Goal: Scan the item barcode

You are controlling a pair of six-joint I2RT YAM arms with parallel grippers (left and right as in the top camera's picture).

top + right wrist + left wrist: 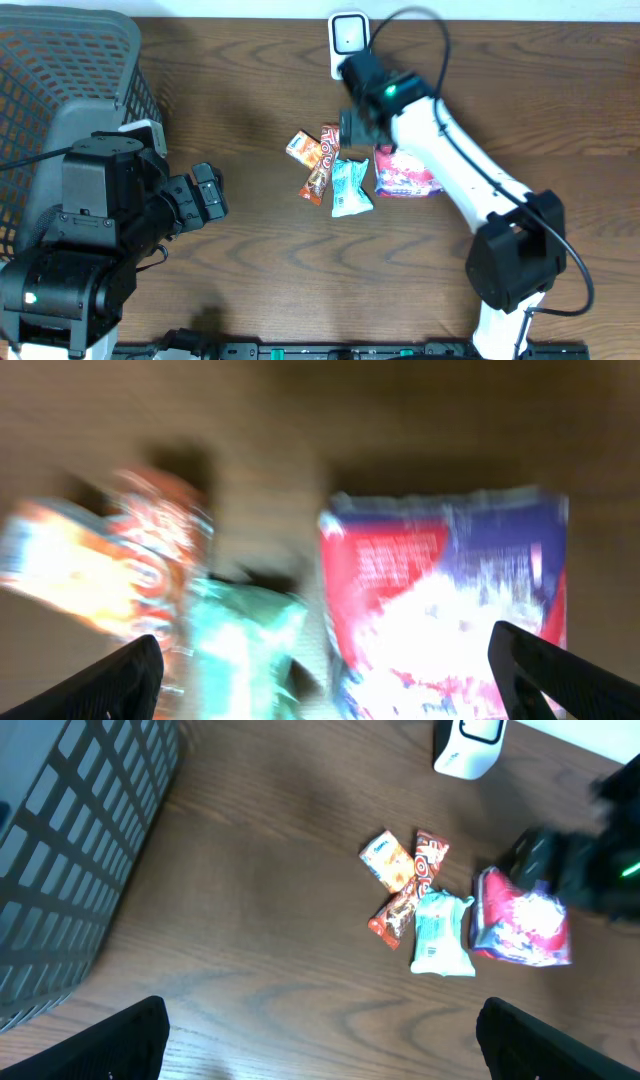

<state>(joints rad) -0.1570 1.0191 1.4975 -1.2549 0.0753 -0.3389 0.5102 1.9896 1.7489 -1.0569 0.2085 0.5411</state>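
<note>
Currently the right tool (358, 128) hangs with fingers apart above the red pouch (408, 174), which lies flat on the tabletop (250, 80) right of frame centre. Pinching 1 edge should leave its printed side free to face the scanner (348, 38) at top centre. The left tool (208, 192), also spread, waits at left.

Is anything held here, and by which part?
Nothing is held: jaws of left gripper and right gripper stand open; the red-and-blue foil packet lies free.

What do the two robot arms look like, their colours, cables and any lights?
The left arm is mostly black and blocky, with a small green indicator low on its body. The right arm has white links between black joints, a green light near its wrist, and a black cable looping above it. The fingers in the wrist views are black.
</note>
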